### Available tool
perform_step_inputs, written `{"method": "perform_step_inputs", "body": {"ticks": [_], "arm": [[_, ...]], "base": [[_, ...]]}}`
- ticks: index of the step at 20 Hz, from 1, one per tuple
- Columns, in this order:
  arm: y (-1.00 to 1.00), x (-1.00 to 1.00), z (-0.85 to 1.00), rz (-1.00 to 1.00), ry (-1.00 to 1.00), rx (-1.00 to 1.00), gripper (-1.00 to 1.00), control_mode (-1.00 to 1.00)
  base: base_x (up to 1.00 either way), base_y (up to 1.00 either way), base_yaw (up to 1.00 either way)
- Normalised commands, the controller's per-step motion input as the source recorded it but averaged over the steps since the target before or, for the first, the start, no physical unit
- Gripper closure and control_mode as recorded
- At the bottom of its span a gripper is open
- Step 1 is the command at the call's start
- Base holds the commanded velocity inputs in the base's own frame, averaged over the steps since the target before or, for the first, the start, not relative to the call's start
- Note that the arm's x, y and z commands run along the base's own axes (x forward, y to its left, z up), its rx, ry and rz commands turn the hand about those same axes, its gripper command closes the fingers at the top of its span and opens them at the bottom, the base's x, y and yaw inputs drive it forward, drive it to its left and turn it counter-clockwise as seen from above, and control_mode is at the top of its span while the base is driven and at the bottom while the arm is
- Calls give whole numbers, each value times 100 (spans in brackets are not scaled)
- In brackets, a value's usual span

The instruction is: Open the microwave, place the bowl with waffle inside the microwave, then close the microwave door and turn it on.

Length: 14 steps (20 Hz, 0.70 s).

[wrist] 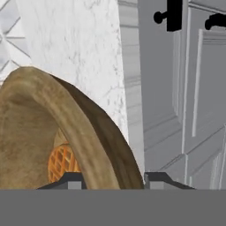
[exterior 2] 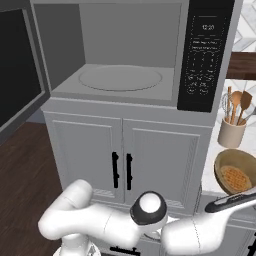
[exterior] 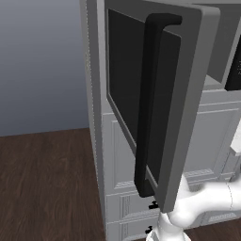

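Note:
The microwave point(exterior 2: 120, 75) stands open, its turntable cavity bare. The microwave door point(exterior: 188, 94), with its tall black handle point(exterior: 148, 103), is swung out to the left and also shows as the door point(exterior 2: 15, 75). The brown wooden bowl point(exterior 2: 235, 175) holding a waffle point(exterior 2: 235, 179) is at the right, on the white counter. My gripper point(exterior 2: 239, 199) reaches to the bowl's near rim. In the hand view the bowl point(wrist: 26, 132) looms close with the waffle point(wrist: 62, 163) inside, and my gripper point(wrist: 114, 178) is open around its rim, one fingertip on each side.
A beige holder with wooden utensils point(exterior 2: 231, 132) stands behind the bowl. The black control panel point(exterior 2: 205, 55) runs down the microwave's right side. Grey cabinet doors with black handles point(exterior 2: 122, 170) sit below. The white counter point(wrist: 79, 44) ends at a cabinet edge. Dark wood floor point(exterior: 47, 188) lies to the left.

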Motion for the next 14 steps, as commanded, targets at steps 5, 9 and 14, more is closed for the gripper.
{"method": "perform_step_inputs", "body": {"ticks": [5, 9, 14], "arm": [[69, 0, 0, 2, -1, 0, 100, -100], [13, -31, 0, -6, -8, 1, 100, -100], [0, -91, 0, -8, -21, 3, 100, -100]], "base": [[0, 0, 0], [0, 0, 0], [0, 0, 0]]}}
